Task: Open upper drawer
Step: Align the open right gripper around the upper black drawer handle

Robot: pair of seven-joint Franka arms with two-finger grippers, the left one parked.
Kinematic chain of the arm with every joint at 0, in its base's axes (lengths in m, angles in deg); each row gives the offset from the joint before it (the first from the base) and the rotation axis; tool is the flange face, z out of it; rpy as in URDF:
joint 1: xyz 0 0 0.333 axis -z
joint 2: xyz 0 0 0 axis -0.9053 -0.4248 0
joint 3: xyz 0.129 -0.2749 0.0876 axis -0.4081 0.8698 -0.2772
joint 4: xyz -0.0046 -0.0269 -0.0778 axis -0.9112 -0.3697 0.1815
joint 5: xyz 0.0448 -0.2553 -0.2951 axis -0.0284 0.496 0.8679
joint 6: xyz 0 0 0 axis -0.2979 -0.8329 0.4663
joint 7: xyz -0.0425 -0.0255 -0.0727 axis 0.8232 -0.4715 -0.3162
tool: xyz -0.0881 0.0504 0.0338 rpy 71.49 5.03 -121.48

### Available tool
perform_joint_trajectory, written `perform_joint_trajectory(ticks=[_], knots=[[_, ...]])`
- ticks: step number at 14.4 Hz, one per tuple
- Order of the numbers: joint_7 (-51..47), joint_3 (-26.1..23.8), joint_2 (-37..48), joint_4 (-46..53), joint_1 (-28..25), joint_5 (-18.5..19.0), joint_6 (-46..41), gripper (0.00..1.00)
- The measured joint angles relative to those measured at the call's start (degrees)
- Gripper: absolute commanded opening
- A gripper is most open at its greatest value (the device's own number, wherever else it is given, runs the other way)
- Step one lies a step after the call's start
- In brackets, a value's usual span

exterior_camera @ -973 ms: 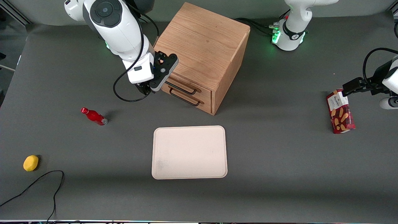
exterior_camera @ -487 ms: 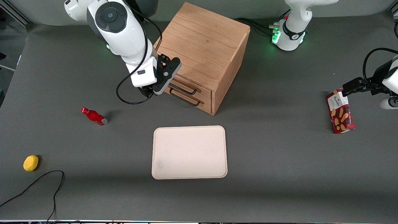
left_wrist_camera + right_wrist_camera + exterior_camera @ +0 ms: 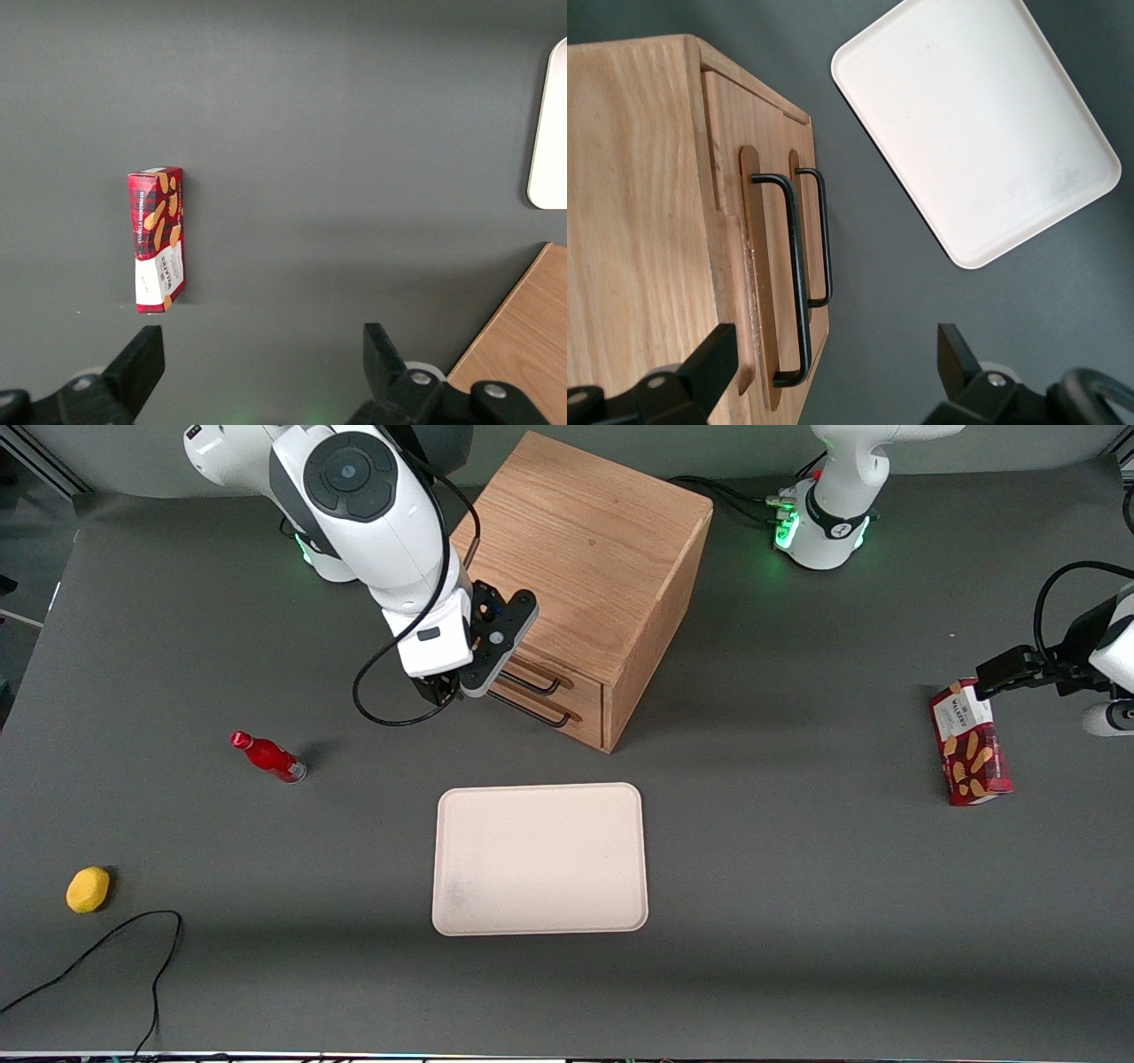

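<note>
The oak cube cabinet (image 3: 585, 558) stands at the table's back. Its upper drawer (image 3: 580, 688) is flush with the cabinet front. The drawer's thin black bar handle (image 3: 540, 684) sits above the bottom drawer's handle (image 3: 532, 713). My right gripper (image 3: 447, 686) hangs in front of the drawers, at the handles' end nearest the working arm. In the right wrist view the gripper (image 3: 833, 367) is open, and the upper handle (image 3: 796, 274) ends between the black fingers (image 3: 713, 354), close to one of them. Nothing is gripped.
A cream tray (image 3: 540, 859) lies nearer the front camera than the cabinet. A red bottle (image 3: 267, 756), a yellow lemon (image 3: 88, 889) and a black cable (image 3: 133, 948) lie toward the working arm's end. A red biscuit box (image 3: 968, 742) lies toward the parked arm's end.
The right gripper has moved sideways along the cabinet front toward the drawer handles, now covering their nearer end in the front view. The drawers have not moved.
</note>
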Motion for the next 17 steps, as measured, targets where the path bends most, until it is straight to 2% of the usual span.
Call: perform_joint_trajectory(ticks=[4, 10, 17], knots=[[0.2, 0.0, 0.2, -0.3, 0.0, -0.6, -1.0, 1.0], [1.7, 0.3, 1.1, -1.6, 0.3, -4.2, -1.4, 1.0], [5.9, 0.7, 1.3, -3.2, 1.2, -4.3, -0.7, 1.0]])
